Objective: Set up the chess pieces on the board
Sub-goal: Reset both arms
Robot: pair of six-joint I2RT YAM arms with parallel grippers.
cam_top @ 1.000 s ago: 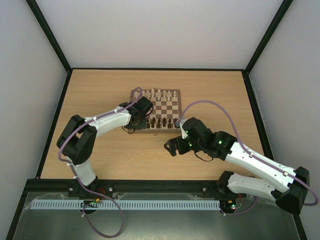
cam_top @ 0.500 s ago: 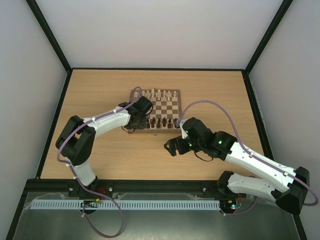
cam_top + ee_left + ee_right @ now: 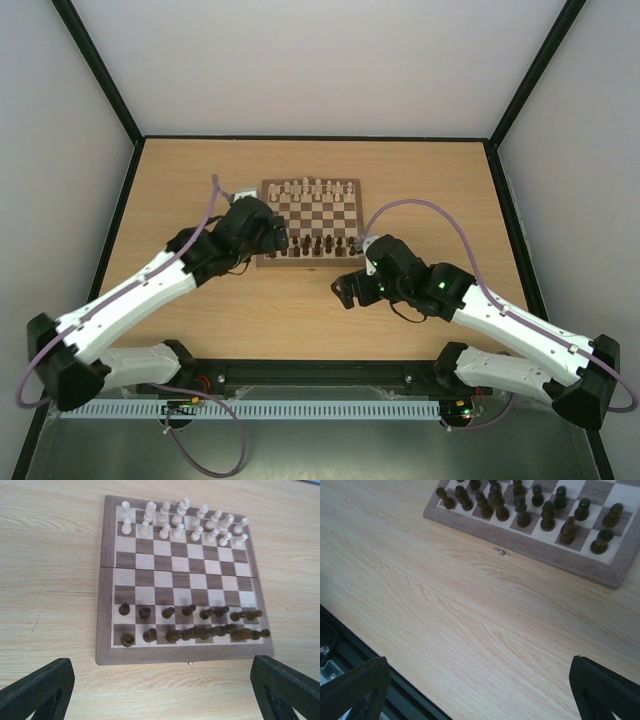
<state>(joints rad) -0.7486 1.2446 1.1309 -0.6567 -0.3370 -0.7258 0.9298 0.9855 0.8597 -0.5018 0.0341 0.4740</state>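
Observation:
The board (image 3: 312, 218) lies at the table's middle back, and the left wrist view takes in the whole board (image 3: 182, 577). The dark chess pieces (image 3: 315, 243) fill its two near rows; the nearest row of chess pieces (image 3: 174, 635) looks crowded toward the right. My left gripper (image 3: 272, 243) hovers at the board's near left corner, open and empty, its fingers (image 3: 40, 690) wide apart. My right gripper (image 3: 342, 291) hangs open over bare table just in front of the board's near right side. In the right wrist view the chess pieces (image 3: 523, 519) and the board's edge (image 3: 535, 544) show at the top.
Cream-white chessmen (image 3: 315, 188) stand in the board's two far rows (image 3: 182, 520). A small metal clasp (image 3: 501, 552) sticks out from the board's near edge. Black frame posts and white walls enclose the table; a rail (image 3: 250, 408) runs along the near edge.
My left gripper has opened and pulled back from the board's near left squares toward the corner, the arm stretching low to the near left. The right arm has barely moved.

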